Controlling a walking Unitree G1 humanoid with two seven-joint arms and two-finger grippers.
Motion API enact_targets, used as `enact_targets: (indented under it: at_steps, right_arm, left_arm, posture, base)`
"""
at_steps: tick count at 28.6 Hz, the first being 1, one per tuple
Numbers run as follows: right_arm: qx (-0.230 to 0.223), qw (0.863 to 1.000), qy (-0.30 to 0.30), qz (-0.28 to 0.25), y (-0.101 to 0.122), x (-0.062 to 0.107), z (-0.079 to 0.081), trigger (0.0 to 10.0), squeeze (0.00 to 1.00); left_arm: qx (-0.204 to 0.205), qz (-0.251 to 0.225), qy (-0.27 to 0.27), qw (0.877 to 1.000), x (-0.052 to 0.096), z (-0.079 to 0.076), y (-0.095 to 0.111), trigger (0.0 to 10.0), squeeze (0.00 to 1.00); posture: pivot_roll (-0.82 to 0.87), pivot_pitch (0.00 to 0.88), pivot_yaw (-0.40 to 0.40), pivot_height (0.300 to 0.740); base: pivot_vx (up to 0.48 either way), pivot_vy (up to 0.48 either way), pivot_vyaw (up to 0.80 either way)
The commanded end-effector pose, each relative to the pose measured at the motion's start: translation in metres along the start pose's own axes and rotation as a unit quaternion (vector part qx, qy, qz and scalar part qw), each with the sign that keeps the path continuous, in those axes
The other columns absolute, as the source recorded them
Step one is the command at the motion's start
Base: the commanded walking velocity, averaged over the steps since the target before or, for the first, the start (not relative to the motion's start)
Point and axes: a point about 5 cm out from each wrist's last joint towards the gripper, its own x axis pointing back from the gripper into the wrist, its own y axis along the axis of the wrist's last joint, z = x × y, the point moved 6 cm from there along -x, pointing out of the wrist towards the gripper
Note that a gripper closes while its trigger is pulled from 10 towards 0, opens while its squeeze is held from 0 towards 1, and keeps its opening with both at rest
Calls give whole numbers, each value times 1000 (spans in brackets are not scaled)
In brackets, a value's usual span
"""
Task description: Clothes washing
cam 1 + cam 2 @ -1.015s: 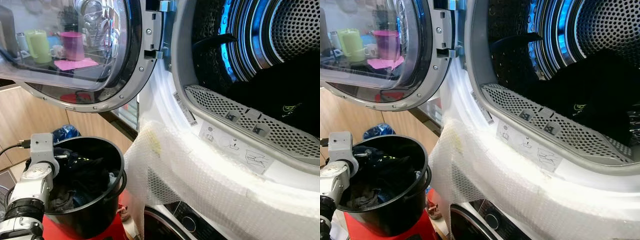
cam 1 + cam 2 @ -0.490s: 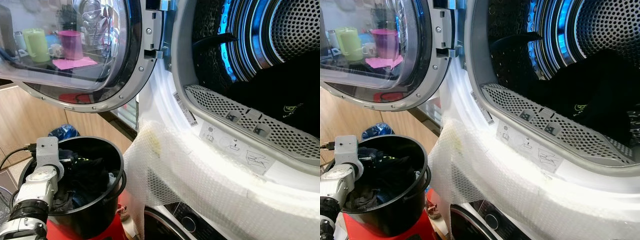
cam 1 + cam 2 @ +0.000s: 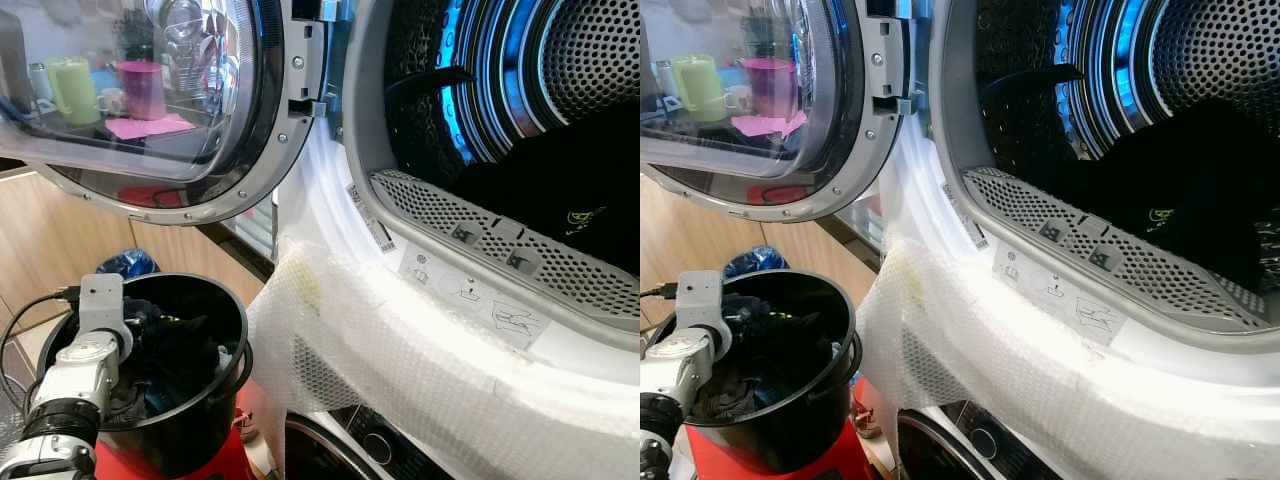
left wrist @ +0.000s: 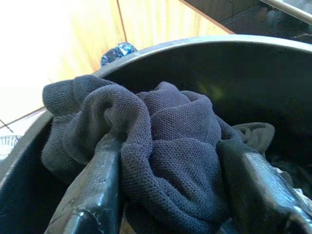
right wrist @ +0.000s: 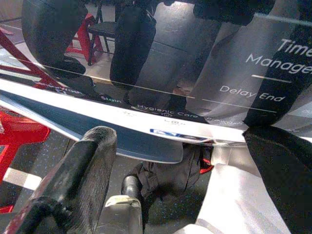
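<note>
The left gripper point(image 4: 168, 195) reaches into a round black plastic bucket point(image 3: 215, 415) standing on a red stool point(image 3: 730, 462) below the open, glass-fronted round door point(image 3: 150, 100) of a white front-loading washing machine point(image 3: 400, 330), and its two black fingers point(image 4: 95, 190) are clamped on a crumpled dark grey knitted garment point(image 4: 161, 146) bunched at the top of the other dark laundry in the bucket. More dark clothes point(image 3: 1180, 190) lie inside the perforated steel drum point(image 3: 1220, 60). A sheet of white bubble wrap point(image 3: 400, 370) drapes over the machine's front below the opening. The right gripper point(image 5: 185, 180) hangs with its fingers spread apart in front of a glossy control panel point(image 5: 253, 92) with printed labels
</note>
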Motion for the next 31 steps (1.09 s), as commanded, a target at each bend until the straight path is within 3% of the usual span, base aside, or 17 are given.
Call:
enact_targets:
  at_steps: [1,20,26,28,30,31]
  right_arm:
    - [4,1000,-10,-17,12,-1,-8,10000,0]
    - [18,1000,2,-15,13,-2,0,10000,0]
    - [22,1000,10,-14,12,-2,5,10000,0]
    - [23,1000,13,-14,12,-2,8,10000,0]
    - [22,1000,16,-15,13,-2,9,10000,0]
    - [19,1000,19,-16,13,-2,11,10000,0]
  left_arm:
    - [-7,-7,-20,1000,0,-10,7,0,0]
    - [-50,1,-81,995,2,-28,2,0,0]
    - [-96,-17,-137,986,13,-37,16,0,0]
    - [-167,-30,-194,966,27,-46,26,0,0]
    - [-185,-37,-235,954,39,-52,34,0,0]
    - [-222,-28,-311,924,61,-61,34,0,0]
  posture:
    - [227,7,-142,740]
    - [239,0,-136,740]
    - [245,0,-127,740]
    - [248,0,-124,740]
    - [248,0,-124,740]
    - [266,0,-120,740]
  base:
    - [0,0,0]
    - [0,0,0]
    - [0,0,0]
    - [0,0,0]
    - [0,0,0]
    - [0,0,0]
